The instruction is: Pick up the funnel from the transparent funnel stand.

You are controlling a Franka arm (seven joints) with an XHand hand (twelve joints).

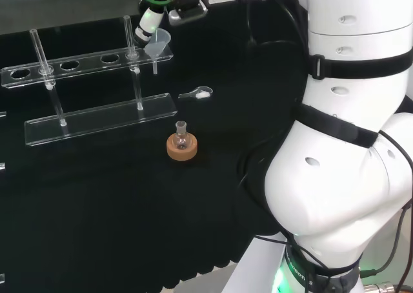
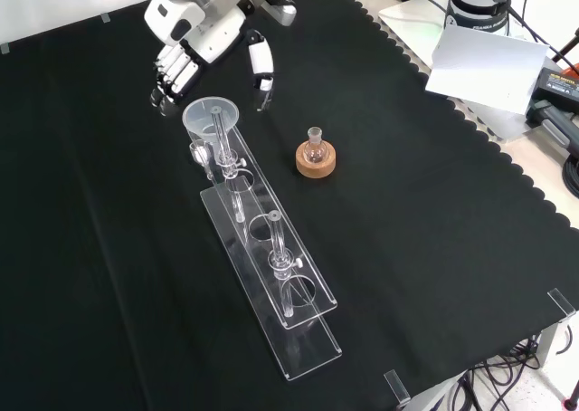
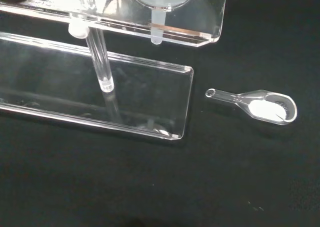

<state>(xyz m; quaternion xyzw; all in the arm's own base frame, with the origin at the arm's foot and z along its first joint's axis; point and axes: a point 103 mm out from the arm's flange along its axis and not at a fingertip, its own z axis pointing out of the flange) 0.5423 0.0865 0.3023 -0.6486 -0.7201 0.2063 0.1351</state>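
The funnel (image 2: 212, 117) is seated in the end hole of the clear funnel stand (image 2: 271, 275), at the end nearest the arm, with its stem (image 3: 157, 29) seen in the wrist view poking down through the upper shelf. In the front view the hand (image 2: 185, 44) is held just above and behind the funnel's rim, its fingers (image 2: 172, 71) hanging fairly straight on one side and the thumb (image 2: 261, 65) spread out on the other, so the fingers are open and nothing is gripped; contact with the funnel cannot be made out. In the head view the hand (image 1: 151, 19) is seen right over the funnel (image 1: 158, 44) at the stand's right end. The stand's remaining holes are seen lined up along its upper shelf above a flat base plate. A small flask (image 2: 314, 144) is set on a cork ring (image 2: 316, 160) on the black-clothed counter (image 2: 434, 248), to the right of the stand in the front view. A small clear scoop (image 3: 255, 103) holding white powder is laid on the cloth near the stand's end.
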